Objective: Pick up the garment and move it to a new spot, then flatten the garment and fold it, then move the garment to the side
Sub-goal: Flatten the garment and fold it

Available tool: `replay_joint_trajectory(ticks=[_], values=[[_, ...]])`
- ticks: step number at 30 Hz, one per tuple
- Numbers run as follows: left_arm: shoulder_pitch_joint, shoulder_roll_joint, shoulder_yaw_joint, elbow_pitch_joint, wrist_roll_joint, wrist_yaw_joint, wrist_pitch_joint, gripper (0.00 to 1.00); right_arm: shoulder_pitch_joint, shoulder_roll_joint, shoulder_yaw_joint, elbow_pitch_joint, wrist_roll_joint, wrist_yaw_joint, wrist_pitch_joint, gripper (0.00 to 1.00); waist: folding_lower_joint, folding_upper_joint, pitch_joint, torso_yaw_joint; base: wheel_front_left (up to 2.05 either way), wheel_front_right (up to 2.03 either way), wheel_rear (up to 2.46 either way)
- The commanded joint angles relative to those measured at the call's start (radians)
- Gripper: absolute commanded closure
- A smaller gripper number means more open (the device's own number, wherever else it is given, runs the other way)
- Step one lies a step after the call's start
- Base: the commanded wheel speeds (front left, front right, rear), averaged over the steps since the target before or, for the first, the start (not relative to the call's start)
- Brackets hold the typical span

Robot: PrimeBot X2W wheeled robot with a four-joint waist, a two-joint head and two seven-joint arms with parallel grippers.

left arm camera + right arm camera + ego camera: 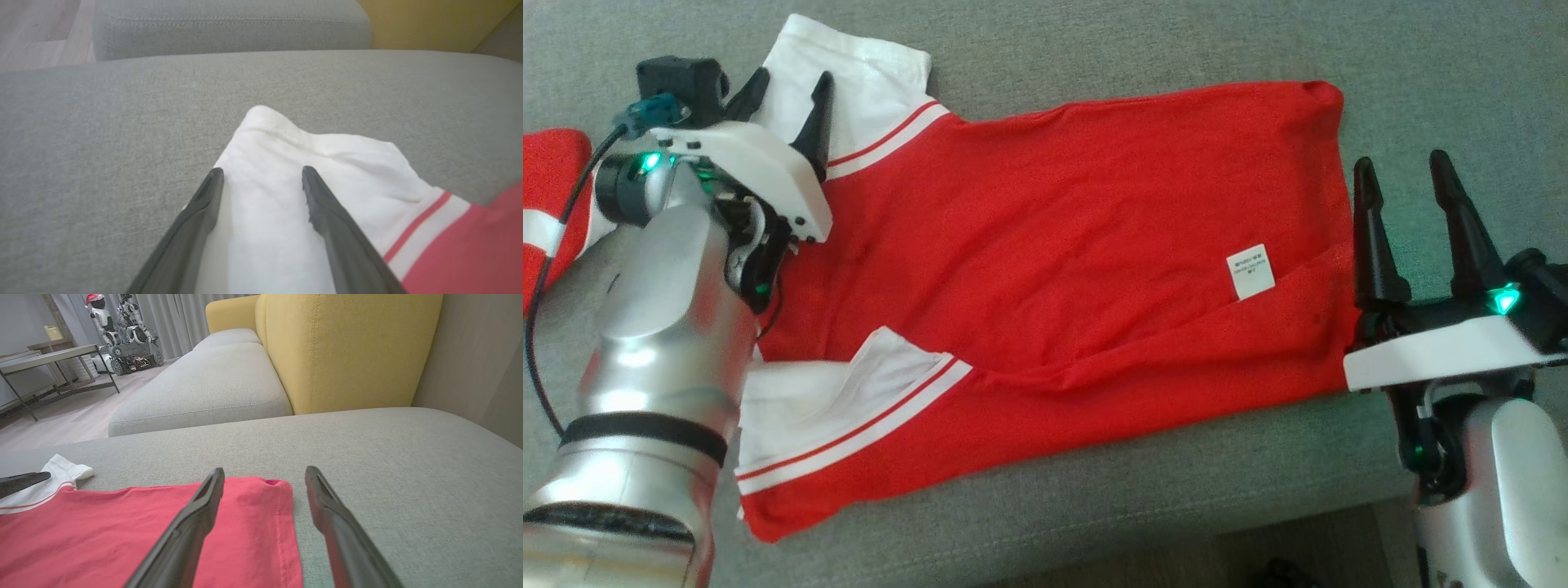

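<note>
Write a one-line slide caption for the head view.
Red shirt spread on grey sofa; open left pincer over white sleeve, open right pincer beside hem.

Garment [1045, 269]: red short-sleeved shirt with white, red-striped sleeves, spread nearly flat and laid sideways on grey sofa cushion [1094, 49], small white label [1250, 271] exposed near hem, lower edge folded over slightly.

The garment [1054, 245] is soft, matt knit cloth, red in the body and white at the sleeves, and the sofa seat [1094, 49] is grey, coarsely woven, matt fabric. The fingers [196, 228] of the left tool [262, 170] and right tool [264, 468] look like dark, smooth, glossy plastic. The wrist housing [743, 155] is smooth white plastic, and the forearm [662, 327] is shiny, silvery metal.
</note>
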Motion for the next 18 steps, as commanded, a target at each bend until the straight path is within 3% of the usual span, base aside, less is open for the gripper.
replay_joint_trajectory(ticks=[1,2,3,12,18], values=[[-0.045,0.035,0.023,-0.014,-0.005,-0.002,-0.009,0.3,-0.023,-0.007,0.017,-0.03,0.005,-0.001,-0.008,0.0,-0.0001,0.0,0.001,-0.001,0.0,0.0,0.0],[-0.054,0.034,0.019,0.007,-0.008,-0.003,-0.017,0.87,-0.025,-0.007,0.013,-0.027,0.005,-0.001,-0.008,0.0,-0.0001,0.0,0.001,-0.001,0.0,0.0,0.0],[-0.062,0.033,0.016,0.026,-0.012,-0.005,-0.025,1.0,-0.027,-0.007,0.009,-0.024,0.005,-0.001,-0.007,0.0,-0.0001,0.0,0.001,-0.002,0.0,0.0,0.0],[-0.117,0.023,-0.009,0.104,-0.017,-0.009,-0.135,1.0,-0.109,-0.011,-0.051,0.024,-0.009,-0.001,0.014,0.0,-0.0001,0.0,-0.011,0.016,0.0,0.0,0.0],[-0.124,0.003,-0.006,0.059,-0.004,-0.008,-0.154,1.0,-0.226,-0.077,-0.038,0.182,0.0,-0.001,0.095,0.0,-0.0001,0.0,-0.015,0.05,0.0,0.0,0.0]])
